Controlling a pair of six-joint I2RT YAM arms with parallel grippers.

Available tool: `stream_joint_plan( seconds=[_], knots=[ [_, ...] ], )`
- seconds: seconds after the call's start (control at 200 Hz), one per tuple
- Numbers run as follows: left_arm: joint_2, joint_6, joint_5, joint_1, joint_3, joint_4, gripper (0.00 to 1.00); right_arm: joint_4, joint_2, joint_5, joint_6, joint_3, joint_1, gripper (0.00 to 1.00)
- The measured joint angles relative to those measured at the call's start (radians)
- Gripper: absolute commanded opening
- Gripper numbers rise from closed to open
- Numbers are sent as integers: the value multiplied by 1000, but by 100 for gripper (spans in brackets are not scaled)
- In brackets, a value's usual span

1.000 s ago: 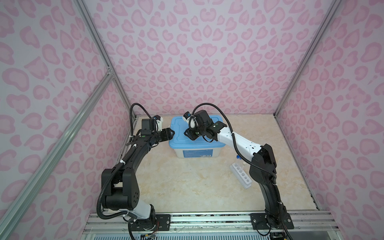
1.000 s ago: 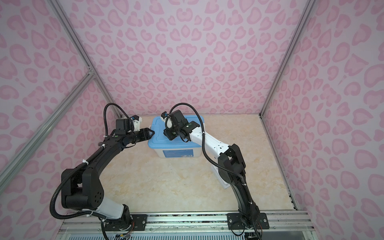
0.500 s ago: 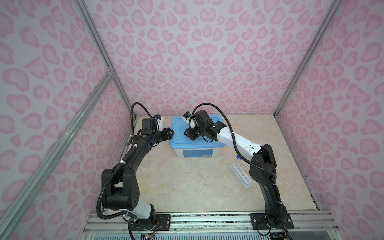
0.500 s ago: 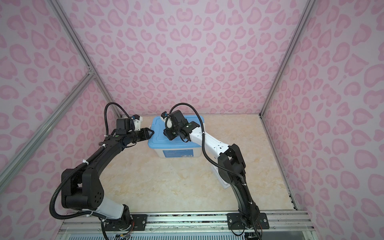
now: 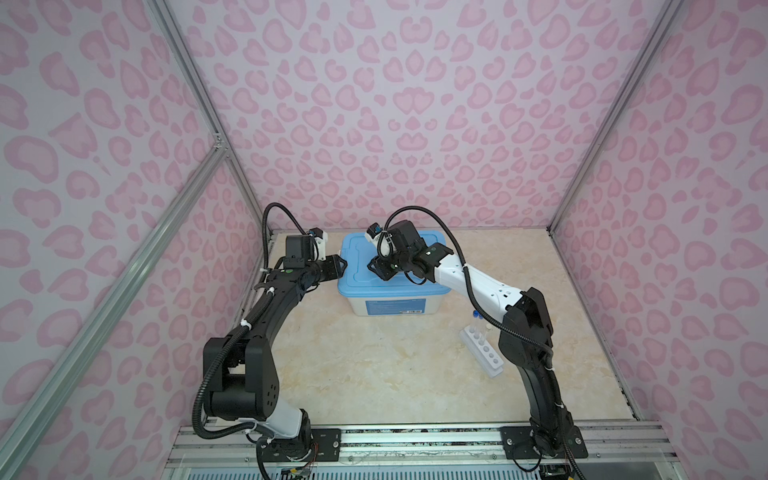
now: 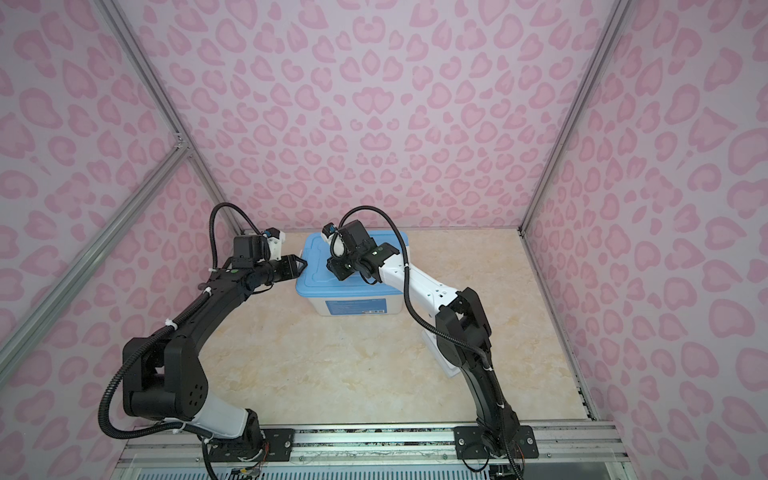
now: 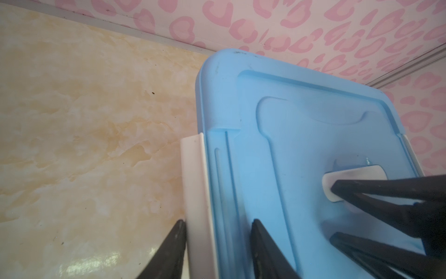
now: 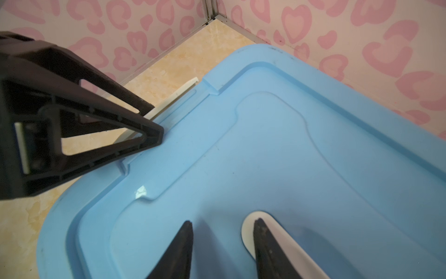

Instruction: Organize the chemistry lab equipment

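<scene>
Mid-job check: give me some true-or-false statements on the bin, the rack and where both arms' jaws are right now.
The blue plastic lid sits on the white plastic storage bin. True.
The white six-hole rack sits on the marbled table beside the right arm. True.
The right gripper rests on the table. False: it is over the lid, one jaw at the lid's white handle.
The left gripper is down at the rack. False: its jaws straddle the bin's white side latch.
</scene>
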Motion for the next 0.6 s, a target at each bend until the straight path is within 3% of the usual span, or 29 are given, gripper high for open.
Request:
stream_joint_plan(
  seconds=[0.6],
  knots=[
    [6, 23, -57, -26, 39, -53, 42, 0, 0, 0, 0, 0, 0, 42]
  ],
)
